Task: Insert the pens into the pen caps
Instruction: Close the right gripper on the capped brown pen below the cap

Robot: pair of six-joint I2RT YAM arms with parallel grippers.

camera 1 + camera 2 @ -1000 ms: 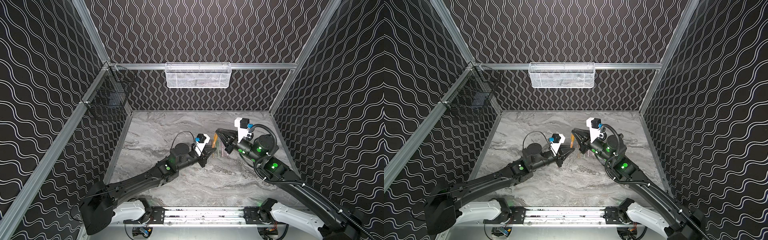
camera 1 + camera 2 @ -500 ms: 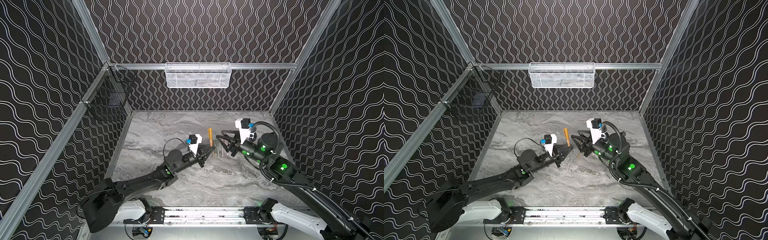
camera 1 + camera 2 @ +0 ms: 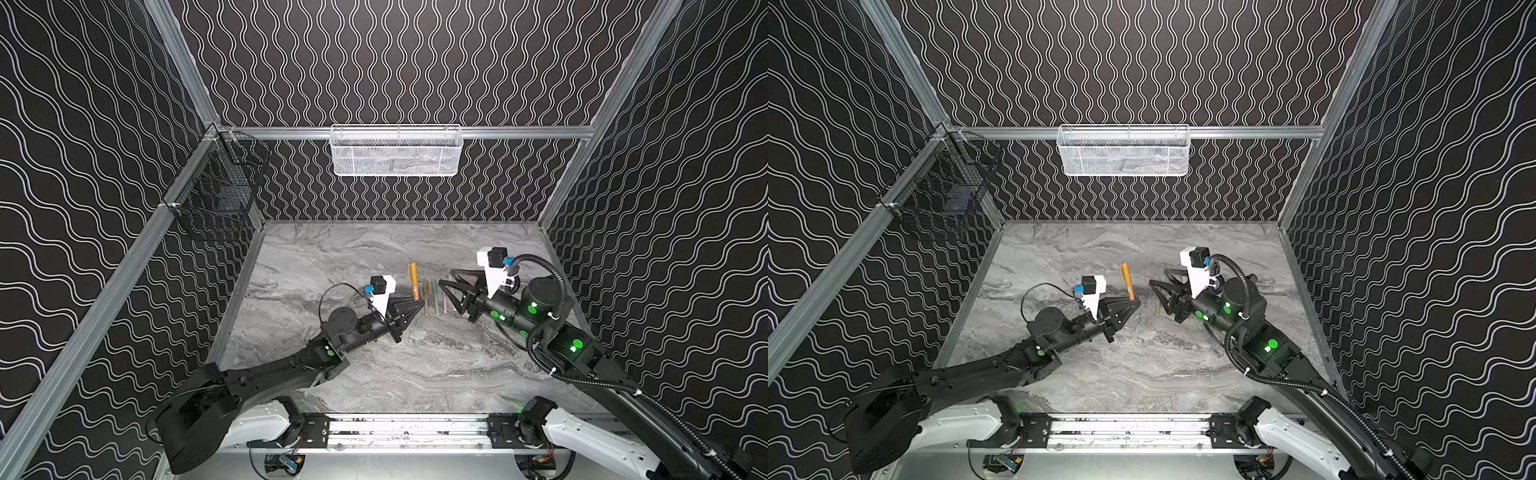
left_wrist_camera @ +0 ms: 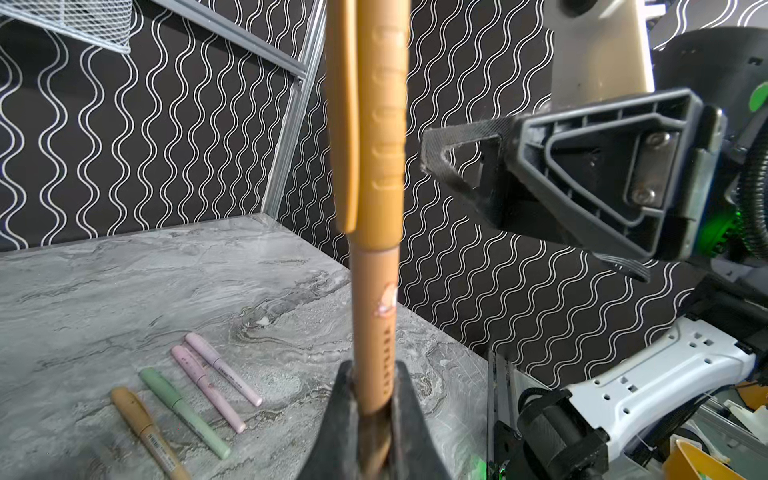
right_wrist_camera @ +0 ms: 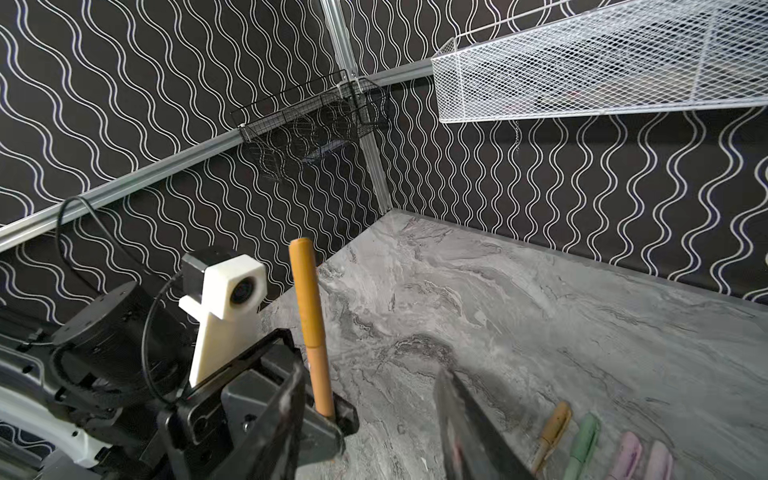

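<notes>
A tan-orange pen point(image 3: 413, 280) point(image 3: 1126, 280) stands upright in my left gripper point(image 3: 419, 305) point(image 3: 1136, 302), which is shut on its lower barrel point(image 4: 374, 316). A matching pen cap point(image 4: 382, 124) sits on its upper end. My right gripper point(image 3: 448, 277) point(image 3: 1158, 277) hangs open just right of it, holding nothing. Between its jaws point(image 5: 370, 368) the table shows. Four more pens lie side by side on the table under the right gripper: tan point(image 4: 145, 432), green point(image 4: 183, 411), and two pink point(image 4: 205, 388) point(image 4: 222, 370). Each wears its own cap.
A white mesh basket point(image 3: 395, 151) hangs on the back wall. A black wire basket point(image 3: 216, 195) hangs on the left wall. Patterned walls close in the marble table point(image 3: 374, 365) on three sides, and a rail point(image 3: 407, 428) runs along its front edge.
My right gripper has opened, let go of the capped end of the orange pen and drawn back to the right. The left gripper still holds the pen and has shifted slightly left.
</notes>
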